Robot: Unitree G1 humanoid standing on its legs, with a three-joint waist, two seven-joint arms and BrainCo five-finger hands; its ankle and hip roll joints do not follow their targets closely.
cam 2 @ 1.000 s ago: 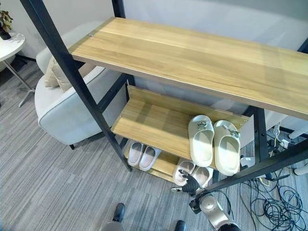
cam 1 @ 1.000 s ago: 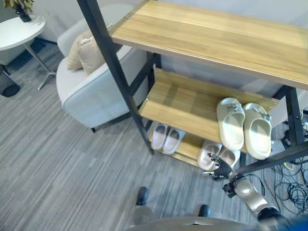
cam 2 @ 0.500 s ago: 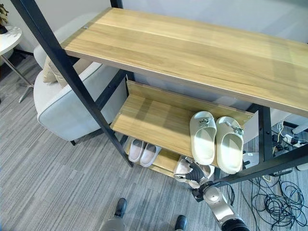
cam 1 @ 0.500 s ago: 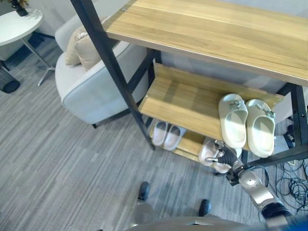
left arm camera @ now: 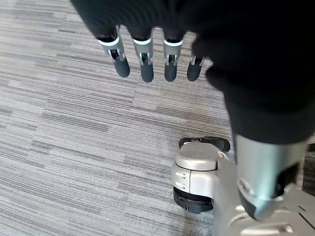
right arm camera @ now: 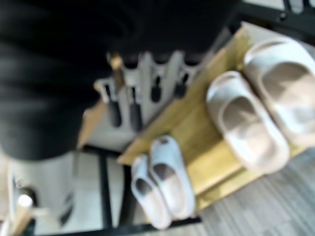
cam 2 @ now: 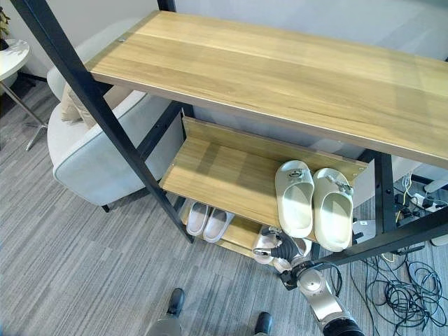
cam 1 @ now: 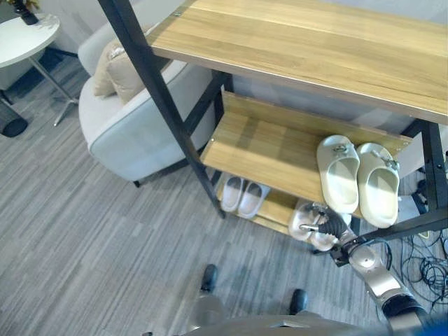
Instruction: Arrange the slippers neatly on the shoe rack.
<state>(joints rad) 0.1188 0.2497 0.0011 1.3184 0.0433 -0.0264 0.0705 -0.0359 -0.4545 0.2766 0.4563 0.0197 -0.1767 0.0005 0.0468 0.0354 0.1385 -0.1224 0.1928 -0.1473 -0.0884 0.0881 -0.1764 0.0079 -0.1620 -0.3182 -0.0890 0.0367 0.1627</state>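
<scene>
Now the right hand [cam 1: 323, 227] is reaching over the pinkish slippers [cam 1: 302, 221] sitting on the bottom shelf of the shoe rack [cam 1: 266, 150], fingers hanging straight, gripping nothing. Meanwhile, the left hand [left arm camera: 147, 59] is dangling relaxed above the carpet [left arm camera: 74, 137].
</scene>
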